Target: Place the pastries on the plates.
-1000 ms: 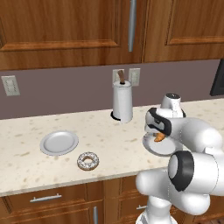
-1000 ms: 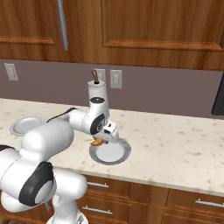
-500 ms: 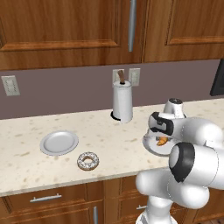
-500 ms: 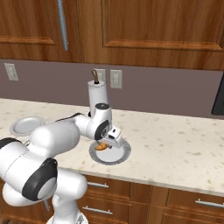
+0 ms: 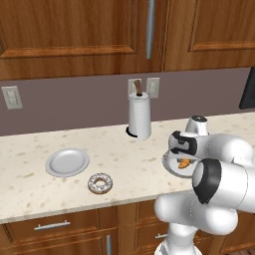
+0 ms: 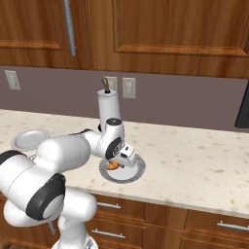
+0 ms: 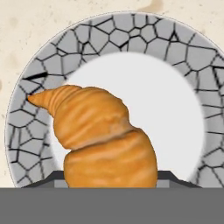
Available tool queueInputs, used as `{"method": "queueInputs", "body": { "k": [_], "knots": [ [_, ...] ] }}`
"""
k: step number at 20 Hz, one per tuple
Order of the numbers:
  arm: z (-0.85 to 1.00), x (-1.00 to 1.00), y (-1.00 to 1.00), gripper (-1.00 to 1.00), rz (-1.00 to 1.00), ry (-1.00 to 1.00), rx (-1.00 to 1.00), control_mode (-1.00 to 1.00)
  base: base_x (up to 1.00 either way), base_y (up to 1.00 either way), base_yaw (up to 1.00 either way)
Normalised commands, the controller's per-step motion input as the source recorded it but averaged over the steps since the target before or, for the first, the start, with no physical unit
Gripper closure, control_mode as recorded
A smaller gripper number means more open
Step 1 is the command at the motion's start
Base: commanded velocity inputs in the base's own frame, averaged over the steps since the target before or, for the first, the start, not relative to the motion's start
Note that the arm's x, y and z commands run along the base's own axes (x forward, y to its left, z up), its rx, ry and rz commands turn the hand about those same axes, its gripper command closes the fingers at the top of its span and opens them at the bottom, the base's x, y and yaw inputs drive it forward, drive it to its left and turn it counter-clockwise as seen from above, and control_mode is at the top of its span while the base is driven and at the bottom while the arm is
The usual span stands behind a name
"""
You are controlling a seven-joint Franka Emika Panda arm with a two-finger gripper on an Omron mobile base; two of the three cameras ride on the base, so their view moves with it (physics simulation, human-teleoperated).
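On the speckled beige stone counter [image 5: 30, 184], the pincer [image 6: 118, 162] hangs low over the right-hand round light-grey plate [image 6: 136, 170], pinching the golden-orange crescent croissant [image 7: 100, 138] just above the plate's pale centre. Well apart to the left, the brown ring donut with white speckled icing [image 5: 100, 183] lies on the counter just beside the second round light-grey plate [image 5: 67, 162], with a tall white paper towel holder [image 5: 139, 117] near the wall.

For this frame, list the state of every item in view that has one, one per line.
croissant: low over the near plate, between the gripper's fingertips; whether it rests on the plate cannot be told.
near plate: on the counter, croissant over it.
far plate: on the counter, nothing on it.
donut: flat on the counter beside the far plate, not plated.
gripper: down over the near plate; open or shut cannot be told.
paper towel holder: upright.
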Motion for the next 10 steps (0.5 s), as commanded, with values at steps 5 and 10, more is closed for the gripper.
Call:
{"method": "queueInputs", "body": {
  "k": [5,10],
  "knots": [
    [0.02,0.00,0.00,-1.00,0.00,0.10,0.00,-1.00,0.00,0.00,0.00],
    [0.06,-0.10,-0.07,-1.00,0.01,-0.01,0.00,-1.00,0.00,0.00,0.00]
  ]
}}
